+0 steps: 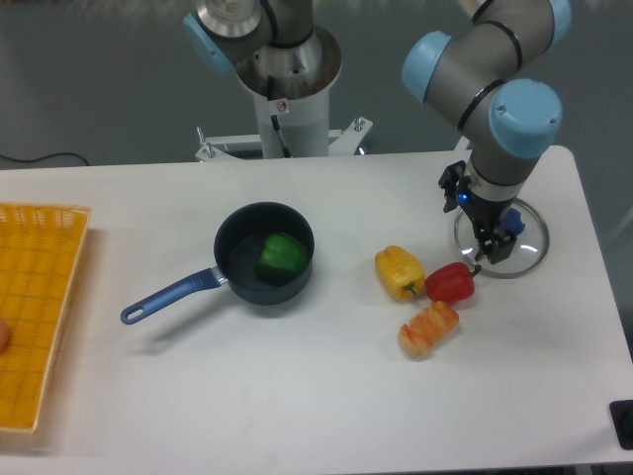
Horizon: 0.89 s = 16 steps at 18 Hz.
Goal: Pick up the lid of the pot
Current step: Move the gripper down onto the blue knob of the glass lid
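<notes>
The hand (pixel 475 224), fingers parted, nears the pot lid (pixel 529 247) at centre right; approach seems advanced, grasp and lift remain.

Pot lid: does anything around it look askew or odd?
Nothing looks spilled or damaged. Only the red pepper stands out: its stem end sits right at the rim of the lid, seemingly close enough to snag.

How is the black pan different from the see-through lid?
The pan is dark inside, but the lid is clear, with a shiny edge. The pan has a long blue handle sticking out sideways, while the lid has a little blue knob in its middle. The pan is hollow and holds something green; the lid lies flat on the table. Both are round with blue grips.
</notes>
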### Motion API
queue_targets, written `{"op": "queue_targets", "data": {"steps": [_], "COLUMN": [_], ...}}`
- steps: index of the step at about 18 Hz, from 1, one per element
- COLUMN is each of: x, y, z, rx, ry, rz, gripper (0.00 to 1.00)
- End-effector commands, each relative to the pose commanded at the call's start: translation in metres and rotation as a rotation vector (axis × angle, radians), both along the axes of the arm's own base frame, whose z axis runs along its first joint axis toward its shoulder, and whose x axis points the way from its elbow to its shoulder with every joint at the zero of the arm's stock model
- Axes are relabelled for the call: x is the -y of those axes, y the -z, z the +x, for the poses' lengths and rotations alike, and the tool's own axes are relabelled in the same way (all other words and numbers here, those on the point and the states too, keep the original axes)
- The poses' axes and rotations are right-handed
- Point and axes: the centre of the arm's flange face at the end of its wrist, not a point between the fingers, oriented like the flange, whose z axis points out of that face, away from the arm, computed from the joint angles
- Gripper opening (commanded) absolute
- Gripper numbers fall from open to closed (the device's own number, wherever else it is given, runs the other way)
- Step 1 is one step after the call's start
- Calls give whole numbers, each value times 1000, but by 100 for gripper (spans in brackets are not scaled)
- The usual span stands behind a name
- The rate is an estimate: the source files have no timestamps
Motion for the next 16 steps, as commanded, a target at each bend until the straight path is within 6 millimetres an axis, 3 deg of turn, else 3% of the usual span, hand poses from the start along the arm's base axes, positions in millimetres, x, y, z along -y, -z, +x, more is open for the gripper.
{"op": "queue_targets", "data": {"steps": [4,10,13,16], "x": [20,43,68,77], "y": [16,15,21,31], "z": [-3,-21,-37,-42], "rx": [30,-8,7,42], "ry": [-43,-93,-119,1], "rz": [-5,-3,8,39], "gripper": [100,100,100,100]}}
